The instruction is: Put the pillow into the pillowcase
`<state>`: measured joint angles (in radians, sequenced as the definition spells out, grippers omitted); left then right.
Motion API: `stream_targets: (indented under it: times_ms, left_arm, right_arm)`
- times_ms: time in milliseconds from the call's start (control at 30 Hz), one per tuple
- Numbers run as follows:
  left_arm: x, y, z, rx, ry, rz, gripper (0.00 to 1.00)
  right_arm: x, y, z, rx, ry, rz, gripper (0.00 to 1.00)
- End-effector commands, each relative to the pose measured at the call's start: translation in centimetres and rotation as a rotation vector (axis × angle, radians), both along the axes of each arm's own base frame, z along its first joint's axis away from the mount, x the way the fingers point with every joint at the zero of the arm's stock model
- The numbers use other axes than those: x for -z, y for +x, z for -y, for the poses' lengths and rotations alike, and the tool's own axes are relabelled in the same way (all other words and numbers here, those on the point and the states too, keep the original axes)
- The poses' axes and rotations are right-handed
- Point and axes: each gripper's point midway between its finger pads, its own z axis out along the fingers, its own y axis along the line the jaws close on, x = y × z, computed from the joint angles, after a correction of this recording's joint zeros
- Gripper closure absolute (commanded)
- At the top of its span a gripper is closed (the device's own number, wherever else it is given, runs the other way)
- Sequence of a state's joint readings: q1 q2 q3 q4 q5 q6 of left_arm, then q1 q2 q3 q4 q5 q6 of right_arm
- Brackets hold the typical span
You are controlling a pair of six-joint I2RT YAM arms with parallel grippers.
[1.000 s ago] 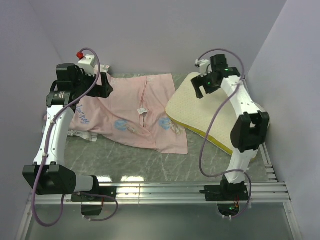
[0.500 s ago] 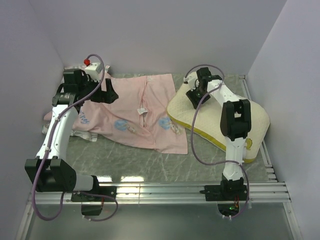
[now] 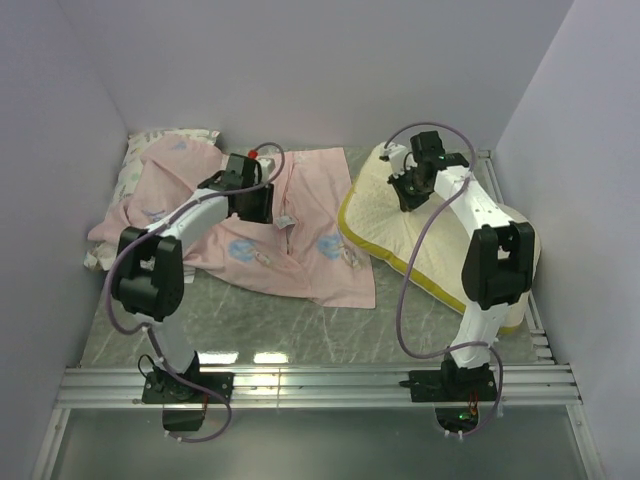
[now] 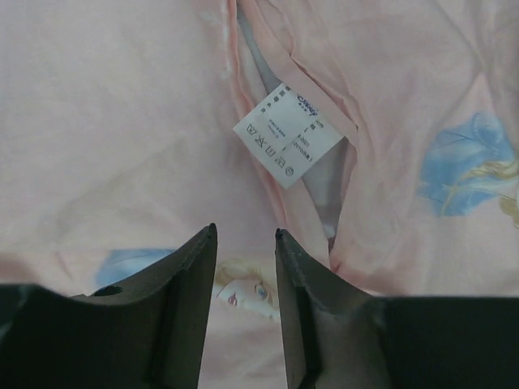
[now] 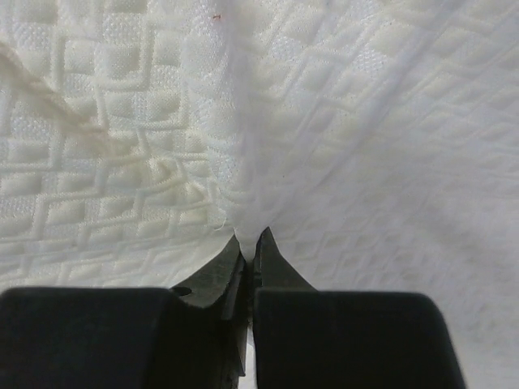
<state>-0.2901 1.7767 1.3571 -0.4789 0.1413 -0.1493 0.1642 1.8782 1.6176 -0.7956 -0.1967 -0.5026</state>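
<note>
Pillow: the cream, dimpled pillow lies at the right of the table, wholly outside the case. Its left edge lies against the case's right border.
Pillowcase: the pale pink pillowcase is spread, rumpled, over the left and middle of the table. Its far-left part is draped against a small printed pillow.
Right claw: the right gripper is pinched tight on a fold of the pillow's quilted cover, and a tented ridge of cloth rises from the jaws.
Left claw: the left gripper is held over the middle of the case with a narrow gap between its fingers and nothing in that gap.
Opening: a slit showing grey lining is seen beside the white care label, just ahead of the left fingers.
Done: the pillow is judged to be gripped and the case's opening found. No part of the pillow is inside.
Left: the lip of the slit is yet to be grasped and lifted, and the whole insertion is yet to be made.
Hidden: the pillow's near-right corner is covered by the right arm in the overhead view. Most of the printed pillow is hidden under pink cloth. Whether the left fingertips touch the fabric cannot be told, nor how far the slit runs.
</note>
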Motion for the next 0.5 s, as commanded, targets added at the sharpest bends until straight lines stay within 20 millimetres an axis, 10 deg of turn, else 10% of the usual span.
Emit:
stream_targets:
  times_ms: [0, 467]
  left_arm:
    - [-2.4, 4.2, 0.3, -0.097, 0.002, 0.12, 0.56]
    - [2.2, 8.2, 4.1, -0.052, -0.035, 0.081, 0.52]
  right_arm:
    - [-3.7, -0.3, 0.4, 0.023, 0.043, 0.076, 1.0]
    - [-4.6, -1.6, -0.3, 0.009, 0.089, 0.073, 1.0]
